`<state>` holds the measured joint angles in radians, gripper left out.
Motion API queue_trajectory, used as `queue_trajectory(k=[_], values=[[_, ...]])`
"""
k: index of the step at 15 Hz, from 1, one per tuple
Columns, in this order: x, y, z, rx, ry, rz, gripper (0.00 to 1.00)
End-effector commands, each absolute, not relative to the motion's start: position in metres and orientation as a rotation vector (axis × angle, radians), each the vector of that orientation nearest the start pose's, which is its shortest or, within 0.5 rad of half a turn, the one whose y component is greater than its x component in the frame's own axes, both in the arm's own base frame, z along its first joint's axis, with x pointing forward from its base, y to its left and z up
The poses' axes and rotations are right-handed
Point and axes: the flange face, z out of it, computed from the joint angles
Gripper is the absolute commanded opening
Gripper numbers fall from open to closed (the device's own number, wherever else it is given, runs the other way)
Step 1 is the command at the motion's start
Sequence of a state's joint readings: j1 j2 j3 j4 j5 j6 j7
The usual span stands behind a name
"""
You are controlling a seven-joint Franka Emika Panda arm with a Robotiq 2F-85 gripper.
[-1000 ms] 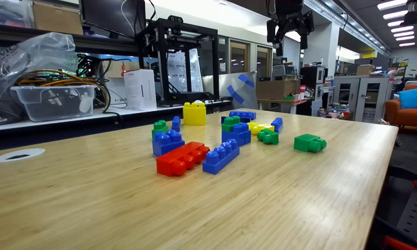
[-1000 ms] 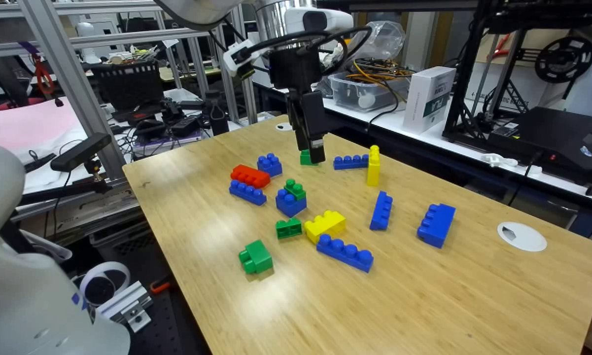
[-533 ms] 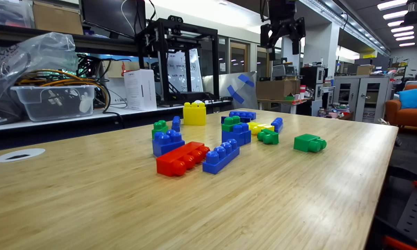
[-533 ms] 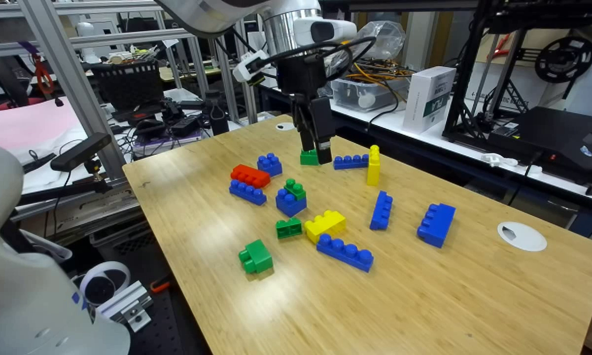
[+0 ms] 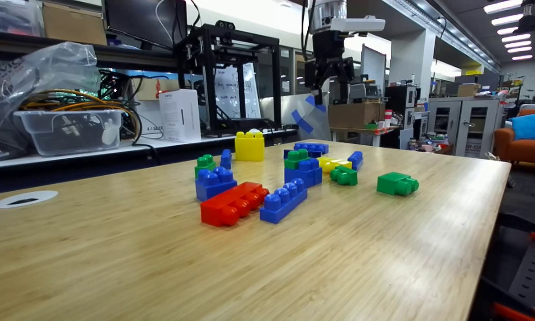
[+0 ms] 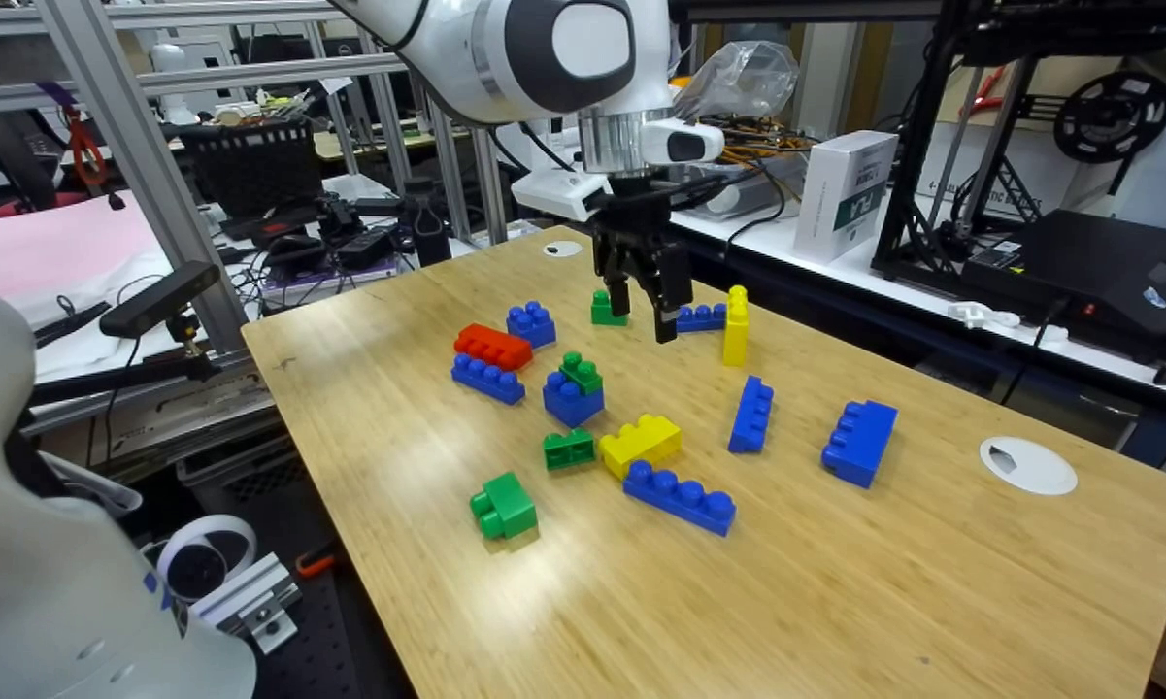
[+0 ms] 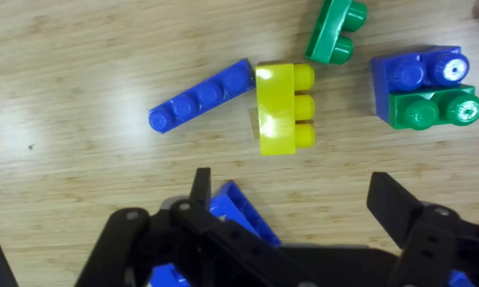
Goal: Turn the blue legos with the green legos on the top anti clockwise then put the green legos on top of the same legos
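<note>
The blue lego block (image 5: 309, 176) stands upright on the table with a small green lego (image 5: 296, 158) on one half of its top. The pair also shows in an exterior view, blue (image 6: 573, 404) and green (image 6: 583, 373), and at the right of the wrist view, blue (image 7: 407, 73) and green (image 7: 420, 113). Loose green legos lie apart: one on its side (image 6: 503, 506), a smaller one (image 6: 569, 450), and one farther back (image 6: 609, 309). My gripper (image 7: 291, 179) is open and empty, high above the table in both exterior views (image 5: 332, 100) (image 6: 643, 320), away from the stack.
A yellow block (image 6: 641, 443) and a long blue lego (image 6: 680, 498) lie near the stack. A red block (image 6: 492, 347) and a blue strip (image 6: 487, 379) lie on its other side. A tall yellow block (image 6: 736, 327) stands farther back. A shelf with a white box (image 6: 845, 197) borders the table.
My gripper has come down and moved left in an exterior view, and moved right and slightly lower in an exterior view. The wrist has turned somewhat. The legos have not moved.
</note>
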<state>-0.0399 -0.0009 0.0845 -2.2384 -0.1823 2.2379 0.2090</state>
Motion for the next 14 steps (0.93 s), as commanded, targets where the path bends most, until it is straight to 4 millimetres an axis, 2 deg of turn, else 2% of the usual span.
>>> queue_trajectory(k=[1, 5, 8, 11, 14], values=[[0.550, 0.032, 0.348, -3.247, -0.092, 0.056, 1.00], [0.572, 0.055, 0.318, -3.207, -0.267, 0.155, 1.00], [0.586, 0.064, 0.298, -3.173, -0.315, 0.232, 1.00], [0.595, 0.070, 0.282, -3.181, -0.237, 0.358, 1.00], [0.596, 0.082, 0.278, -3.177, -0.171, 0.450, 1.00]])
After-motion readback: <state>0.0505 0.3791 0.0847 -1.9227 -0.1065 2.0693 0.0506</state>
